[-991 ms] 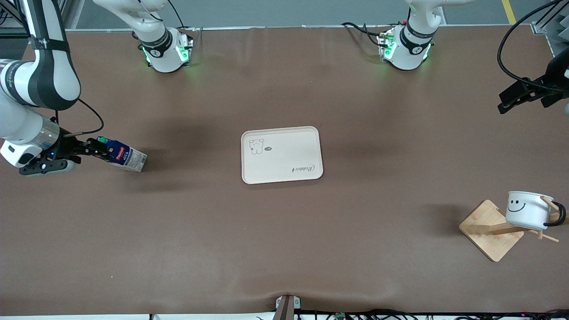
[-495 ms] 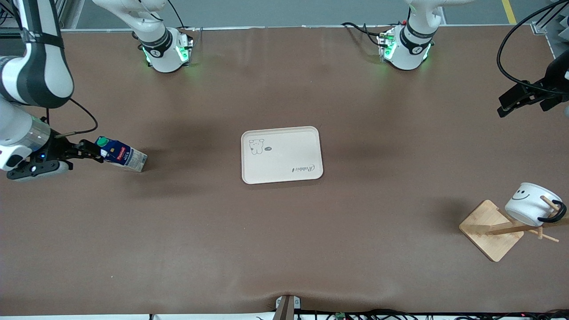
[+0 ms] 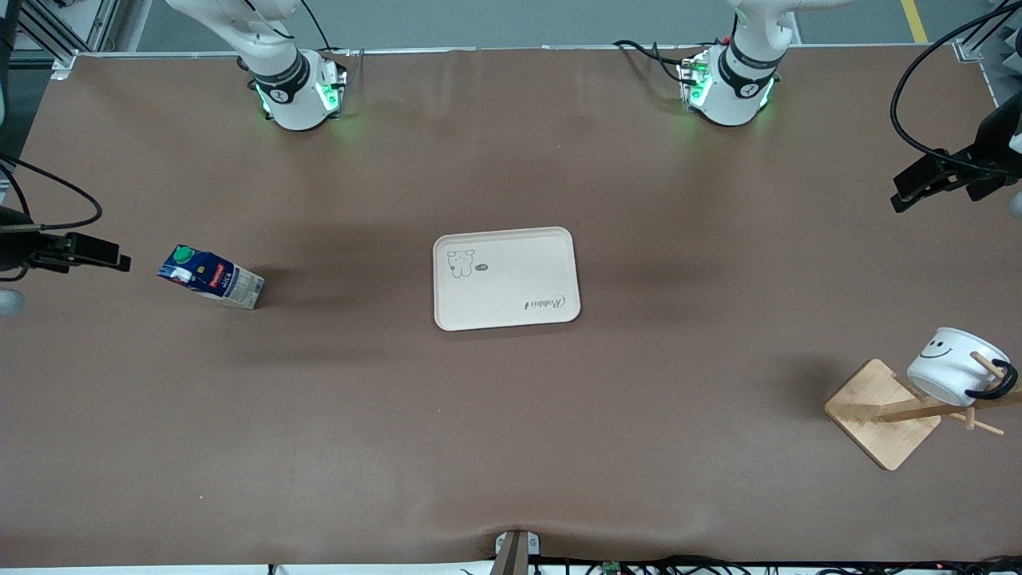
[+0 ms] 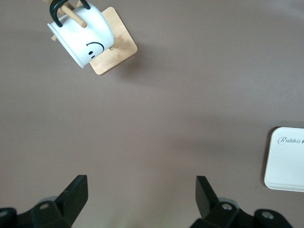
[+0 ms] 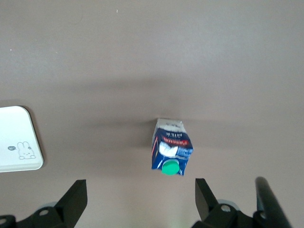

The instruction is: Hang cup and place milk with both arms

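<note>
Standing beside tray: milk, released.

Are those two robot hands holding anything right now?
No. The right gripper hangs open above the milk, and the left gripper is open over bare table. The cup hangs on its wooden rack.

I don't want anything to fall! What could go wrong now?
The small white mug with a smiley face hangs tilted on one peg of the wooden rack, so a bump might knock it off. The dark blue milk carton with a green cap stands on the table, not on the cream tray, so that step looks undone.
</note>
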`<state>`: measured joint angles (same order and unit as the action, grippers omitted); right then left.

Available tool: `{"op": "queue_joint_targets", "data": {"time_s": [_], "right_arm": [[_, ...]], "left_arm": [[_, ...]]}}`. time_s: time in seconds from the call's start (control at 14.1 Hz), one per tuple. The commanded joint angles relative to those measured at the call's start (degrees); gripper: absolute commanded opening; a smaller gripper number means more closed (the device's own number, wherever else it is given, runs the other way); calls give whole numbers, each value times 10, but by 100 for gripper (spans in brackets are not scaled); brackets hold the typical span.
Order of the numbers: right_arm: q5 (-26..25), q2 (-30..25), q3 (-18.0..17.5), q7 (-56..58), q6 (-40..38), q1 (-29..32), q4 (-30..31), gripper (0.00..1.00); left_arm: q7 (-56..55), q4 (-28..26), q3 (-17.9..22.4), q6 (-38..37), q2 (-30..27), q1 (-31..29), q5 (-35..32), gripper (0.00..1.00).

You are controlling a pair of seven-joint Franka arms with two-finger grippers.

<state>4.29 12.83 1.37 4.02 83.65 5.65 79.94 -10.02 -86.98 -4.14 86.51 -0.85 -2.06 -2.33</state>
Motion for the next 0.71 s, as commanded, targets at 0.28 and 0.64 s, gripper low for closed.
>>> {"op": "queue_joint_targets", "data": {"time_s": [0.28,0.64], "right_arm": [[-4,-167,0,-24,-31,-5,122,100],[-38,-194,-5,-22,-12,-13,145,100]], "left_arm": [[0,-21,-2,-20,-28,-12,10,100],[-4,-49,-8,-12,-55,-10,42,100]]}}
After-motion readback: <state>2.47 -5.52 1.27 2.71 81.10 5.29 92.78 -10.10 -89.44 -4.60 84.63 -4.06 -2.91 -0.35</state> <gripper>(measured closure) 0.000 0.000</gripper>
